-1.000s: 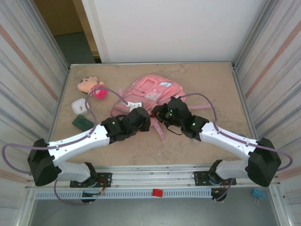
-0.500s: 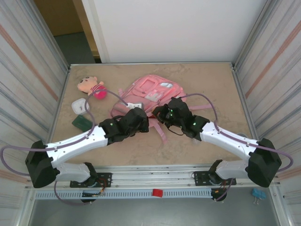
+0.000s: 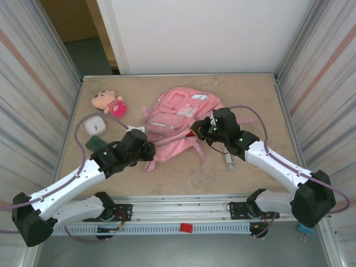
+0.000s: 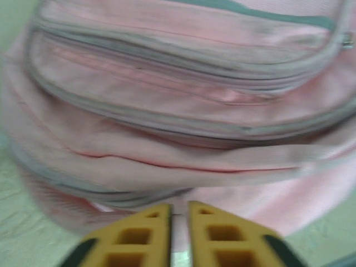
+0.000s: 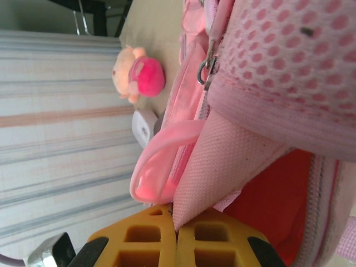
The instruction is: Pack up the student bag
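Blur obscures whether left end effector [image 4: 179, 210] grips student bag [image 4: 183, 111]

student bag [image 4: 183, 111] blurred and cropped, dark green object [image 3: 94, 144] partly hidden behind left arm [image 3: 78, 181]

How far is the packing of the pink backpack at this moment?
Done: nothing looks packed; the plush doll, the white case and the dark green object lie beside the backpack. In hand: the right hand pinches a fabric flap at its opening, red lining showing; the left hand is nearly shut at its near edge, grip unclear. Left: probably loading those items.
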Motion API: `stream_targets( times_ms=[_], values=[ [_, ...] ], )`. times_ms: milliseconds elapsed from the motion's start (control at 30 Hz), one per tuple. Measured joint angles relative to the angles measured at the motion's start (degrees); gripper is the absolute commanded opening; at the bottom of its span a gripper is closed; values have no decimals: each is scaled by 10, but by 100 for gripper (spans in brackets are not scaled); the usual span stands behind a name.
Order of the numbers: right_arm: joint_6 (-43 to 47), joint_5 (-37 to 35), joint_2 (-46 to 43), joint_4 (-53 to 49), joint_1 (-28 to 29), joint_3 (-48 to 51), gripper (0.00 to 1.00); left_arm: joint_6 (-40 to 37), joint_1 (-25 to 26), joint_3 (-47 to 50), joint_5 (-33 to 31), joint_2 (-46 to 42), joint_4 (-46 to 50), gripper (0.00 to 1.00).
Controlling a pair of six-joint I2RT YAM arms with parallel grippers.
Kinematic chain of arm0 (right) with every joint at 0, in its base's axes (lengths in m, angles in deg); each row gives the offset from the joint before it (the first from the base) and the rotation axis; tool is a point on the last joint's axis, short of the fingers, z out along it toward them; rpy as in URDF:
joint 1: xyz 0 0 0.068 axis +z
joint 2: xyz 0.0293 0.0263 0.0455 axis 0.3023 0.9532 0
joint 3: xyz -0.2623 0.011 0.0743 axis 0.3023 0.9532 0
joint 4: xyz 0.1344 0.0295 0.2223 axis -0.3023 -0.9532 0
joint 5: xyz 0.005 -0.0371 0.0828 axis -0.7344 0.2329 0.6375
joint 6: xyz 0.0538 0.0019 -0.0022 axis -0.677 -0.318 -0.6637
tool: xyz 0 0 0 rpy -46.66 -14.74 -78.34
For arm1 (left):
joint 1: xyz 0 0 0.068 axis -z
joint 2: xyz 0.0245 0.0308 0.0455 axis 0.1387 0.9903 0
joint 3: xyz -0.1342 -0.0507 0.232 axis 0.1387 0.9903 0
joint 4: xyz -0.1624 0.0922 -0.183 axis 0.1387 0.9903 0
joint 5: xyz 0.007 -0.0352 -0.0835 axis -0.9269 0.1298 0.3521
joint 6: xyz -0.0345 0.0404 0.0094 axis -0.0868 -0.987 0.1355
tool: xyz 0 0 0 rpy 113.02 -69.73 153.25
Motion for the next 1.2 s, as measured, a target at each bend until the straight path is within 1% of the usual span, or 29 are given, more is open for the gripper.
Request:
stream_targets(
  times_ms=[67,167,233,300,400,500,567,800,833,933,1000,1033,1067,1200],
  values=[
    [-3,-1,1,1,9,0,0,-1,8,0,25,3,-28,40],
    [-11,-5,2,1,20,-1,0,0,49,-10,40,21,-66,49],
    [-17,-12,2,1,28,-4,0,4,78,-32,42,49,-79,59],
    [-20,-19,2,2,36,-7,0,10,96,-59,37,81,-84,62],
    [-28,-31,2,2,49,-10,0,15,117,-101,9,129,-78,62],
    [-31,-37,2,2,60,-11,0,21,132,-129,-24,165,-71,59],
    [-33,-41,2,2,64,-12,0,27,136,-134,-45,179,-65,54],
    [-45,-56,3,2,77,-12,0,40,138,-158,-105,219,-33,43],
    [-45,-59,3,1,78,-12,0,41,137,-158,-108,221,-32,40],
    [-45,-63,3,1,79,-12,0,45,136,-158,-116,224,-32,28],
    [-47,-64,3,1,79,-12,0,51,132,-157,-117,224,-35,16],
    [-47,-65,3,1,79,-12,0,51,132,-157,-117,224,-37,12],
    [-48,-67,3,1,79,-12,0,51,132,-157,-117,224,-39,9],
    [-49,-70,3,2,79,-12,0,50,132,-155,-114,224,-54,8]
  ],
)
